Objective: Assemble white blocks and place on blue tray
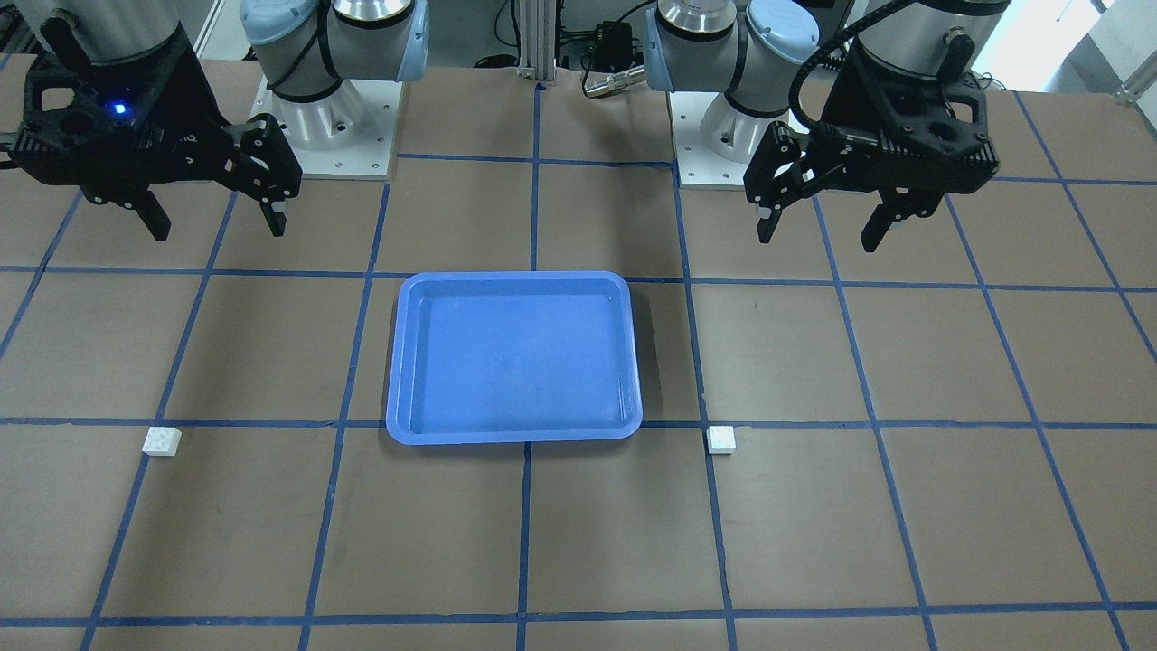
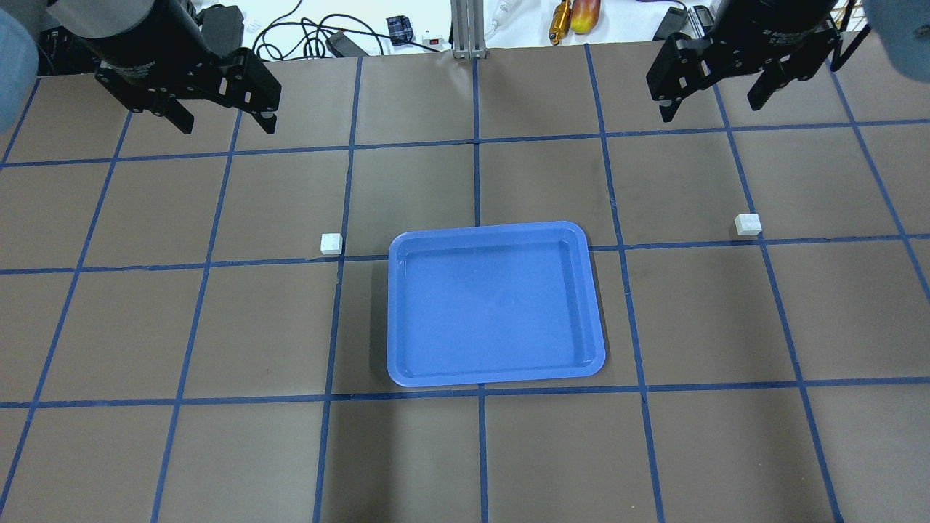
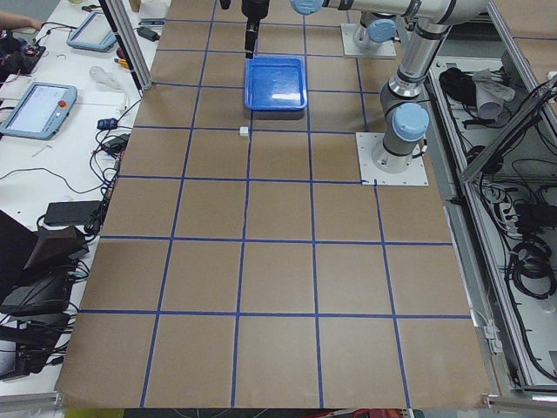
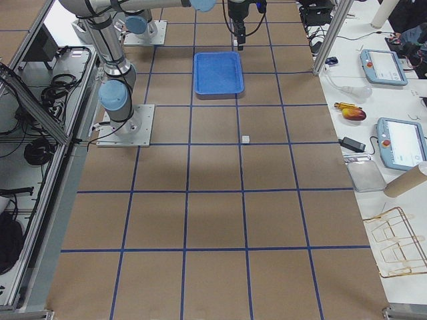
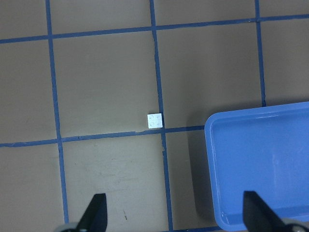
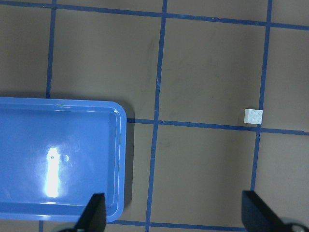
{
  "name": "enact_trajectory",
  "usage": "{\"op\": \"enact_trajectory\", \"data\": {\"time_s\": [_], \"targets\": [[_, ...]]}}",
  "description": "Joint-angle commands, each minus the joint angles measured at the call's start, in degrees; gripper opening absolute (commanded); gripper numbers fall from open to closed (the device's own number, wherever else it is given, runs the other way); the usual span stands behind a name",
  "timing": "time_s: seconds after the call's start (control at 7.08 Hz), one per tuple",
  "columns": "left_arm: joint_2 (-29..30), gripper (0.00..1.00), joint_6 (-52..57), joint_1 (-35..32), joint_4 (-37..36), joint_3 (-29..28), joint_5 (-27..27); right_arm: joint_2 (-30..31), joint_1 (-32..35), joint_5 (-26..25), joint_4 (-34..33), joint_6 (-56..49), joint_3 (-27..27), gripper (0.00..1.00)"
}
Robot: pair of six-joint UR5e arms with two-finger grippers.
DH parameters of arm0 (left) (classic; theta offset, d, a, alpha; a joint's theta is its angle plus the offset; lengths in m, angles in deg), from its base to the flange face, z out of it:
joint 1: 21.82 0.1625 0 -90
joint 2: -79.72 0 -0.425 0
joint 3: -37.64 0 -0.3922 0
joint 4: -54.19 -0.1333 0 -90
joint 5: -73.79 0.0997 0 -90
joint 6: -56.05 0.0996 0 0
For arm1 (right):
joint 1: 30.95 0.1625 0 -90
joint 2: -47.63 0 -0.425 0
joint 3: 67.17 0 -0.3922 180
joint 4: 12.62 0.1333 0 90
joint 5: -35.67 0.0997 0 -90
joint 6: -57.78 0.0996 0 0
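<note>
I see the blue tray (image 2: 393,312), glossy plastic with rounded corners and a raised rim, on the matte brown table (image 2: 145,327). The left white block (image 2: 331,243) sits near its left edge; the right white block (image 2: 747,224) lies well apart (both square, four studs). Left gripper (image 2: 227,120) and right gripper (image 2: 712,105) hang with fingers spread, empty.

Two small white blocks (image 2: 331,243) — one shallow blue tray (image 2: 393,312).
</note>
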Motion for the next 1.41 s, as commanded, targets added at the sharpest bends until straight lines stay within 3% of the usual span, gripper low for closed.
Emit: {"op": "enact_trajectory", "data": {"time_s": [0.0, 0.28, 0.56, 0.85, 1.27], "targets": [[0.0, 1.0, 0.2, 0.0, 0.1, 0.1, 0.2, 0.0, 0.0, 0.7, -0.1, -1.0, 0.0, 1.0], [1.4, 1.0, 0.2, 0.5, 0.3, -0.1, 0.1, -1.2, 0.0, 0.9, -3.5, -7.0, -0.9, 1.0], [11.2, 1.0, -0.5, 0.8, -6.9, -0.1, 0.1, -4.8, -1.0, 0.9, -4.9, -28.5, -2.6, 1.0], [20.8, 1.0, -0.4, 0.8, -13.5, 0.0, 0.4, -7.9, -9.0, 1.5, -8.9, -54.7, -6.4, 1.0], [28.0, 1.0, 0.2, 0.8, -21.2, 2.6, 0.6, -11.6, -23.0, 10.8, -14.7, -87.3, -12.1, 1.0]]}}
